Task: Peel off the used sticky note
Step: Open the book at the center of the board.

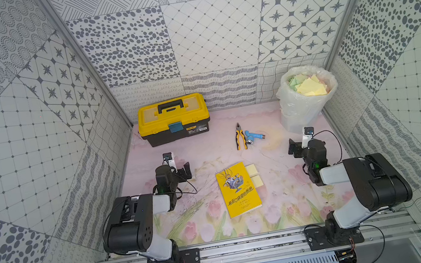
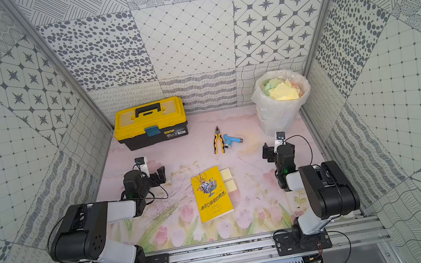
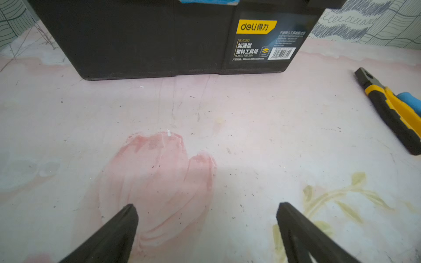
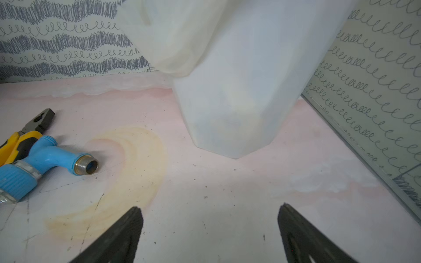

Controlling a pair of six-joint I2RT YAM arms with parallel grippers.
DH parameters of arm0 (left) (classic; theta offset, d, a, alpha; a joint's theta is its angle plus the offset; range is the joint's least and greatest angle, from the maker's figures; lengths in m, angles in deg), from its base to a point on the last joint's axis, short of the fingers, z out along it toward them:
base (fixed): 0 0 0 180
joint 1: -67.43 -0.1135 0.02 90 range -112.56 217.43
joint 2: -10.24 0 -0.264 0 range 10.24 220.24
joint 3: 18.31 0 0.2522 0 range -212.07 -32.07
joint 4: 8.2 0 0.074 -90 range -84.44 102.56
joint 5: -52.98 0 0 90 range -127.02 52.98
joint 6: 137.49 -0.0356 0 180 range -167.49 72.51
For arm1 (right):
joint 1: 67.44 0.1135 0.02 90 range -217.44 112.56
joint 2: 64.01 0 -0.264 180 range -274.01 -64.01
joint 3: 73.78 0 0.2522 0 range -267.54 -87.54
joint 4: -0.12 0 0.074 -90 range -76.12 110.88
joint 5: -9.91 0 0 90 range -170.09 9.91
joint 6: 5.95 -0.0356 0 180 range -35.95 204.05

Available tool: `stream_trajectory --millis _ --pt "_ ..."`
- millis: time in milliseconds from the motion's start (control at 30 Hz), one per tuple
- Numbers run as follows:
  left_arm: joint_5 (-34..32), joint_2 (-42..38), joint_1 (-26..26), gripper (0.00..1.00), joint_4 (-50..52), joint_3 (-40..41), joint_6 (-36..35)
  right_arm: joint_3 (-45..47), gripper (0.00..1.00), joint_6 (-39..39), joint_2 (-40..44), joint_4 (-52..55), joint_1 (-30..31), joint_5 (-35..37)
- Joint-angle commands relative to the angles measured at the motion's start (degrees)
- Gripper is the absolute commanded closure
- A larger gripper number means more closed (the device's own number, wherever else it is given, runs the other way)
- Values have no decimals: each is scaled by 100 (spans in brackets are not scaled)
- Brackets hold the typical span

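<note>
Gaping empty, left gripper (image 3: 206,205) and right gripper (image 4: 209,206) flank a mid-table yellow paperback book (image 1: 238,191), pale-yellow sticky notes (image 1: 252,169) at its edge.

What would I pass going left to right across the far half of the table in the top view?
yellow toolbox → pliers → blue hose nozzle → lined bin holding discarded sticky notes

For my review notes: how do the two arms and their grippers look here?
Both the left arm and right arm have bulky black joints with white link shells and thin black cables, with a green light near the right arm's wrist. The left gripper and right gripper have black, tapering fingers.
</note>
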Motion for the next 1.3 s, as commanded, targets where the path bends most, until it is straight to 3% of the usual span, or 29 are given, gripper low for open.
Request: stream_trajectory --millis 0,533,667,767,833,900,1033,1167,1267 --pt "182 38 25 1 -193 -68 -145 -113 3 -13 32 -91 5 -45" --pt "14 -22 93 1 -79 -105 -195 -152 3 42 138 35 43 -14" --pt "-509 -639 385 1 744 -272 -311 -1009 3 121 701 2204 383 409" --pt "-1133 -1363 644 0 1759 -563 -77 -1885 3 -652 831 3866 400 489" --pt "-1481 -1824 743 1 2594 -858 712 -2170 3 -1073 913 4335 400 129" --pt "-1513 -2231 750 0 3277 -1058 1587 -2307 3 -1687 1057 4571 329 -774" --pt "-1346 -2609 549 1 4840 -1350 4187 -2098 3 -3487 1329 4540 -238 -2577" --pt "579 -2346 298 1 5135 -1609 4728 -1919 4 -3682 1119 4174 -511 -4347" --pt "937 -2189 634 0 5276 -1695 4757 -2006 6 -3311 1000 4567 -135 -4552"
